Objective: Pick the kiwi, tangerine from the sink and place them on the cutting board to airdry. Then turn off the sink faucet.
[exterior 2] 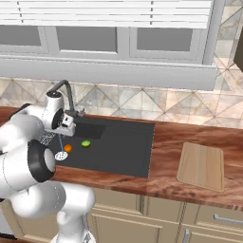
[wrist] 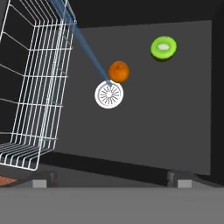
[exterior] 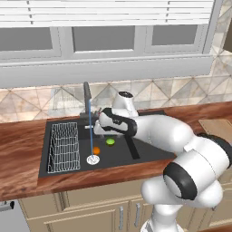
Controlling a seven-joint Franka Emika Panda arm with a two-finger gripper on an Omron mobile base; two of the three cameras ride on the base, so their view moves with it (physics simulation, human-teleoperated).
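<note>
A white robot arm reaches over a black sink (exterior: 149,156) set in a reddish wood counter (exterior 2: 166,142), under a row of windows. The gripper (wrist: 113,181) hangs above the basin with its fingers spread wide and nothing between them.

On the basin floor, the tangerine (wrist: 118,71) sits touching the far edge of the round silver drain (wrist: 109,94). The kiwi (wrist: 163,47) lies to its right and slightly farther back, apart from it. A wire rack (exterior: 64,147) stands in the left part of the sink. The faucet (exterior: 87,97) rises at the far rim, and a thin stream of water (exterior: 91,131) runs from it down onto the drain, so the tap is on.

The cutting board (exterior 2: 201,166) lies on the counter well to the right of the sink, bare. Neither fruit has been lifted yet, so the task looks barely begun.

Risks from here: both fruits are round and wet, so fingers closing off-centre would likely squirt one away across the flat floor. The tangerine sits beside the stream and the drain, so a descent there passes close to the faucet and the water. The rack stands close on the left and could catch a finger. The carry to the board is long, and a loose hold could drop the fruit.
</note>
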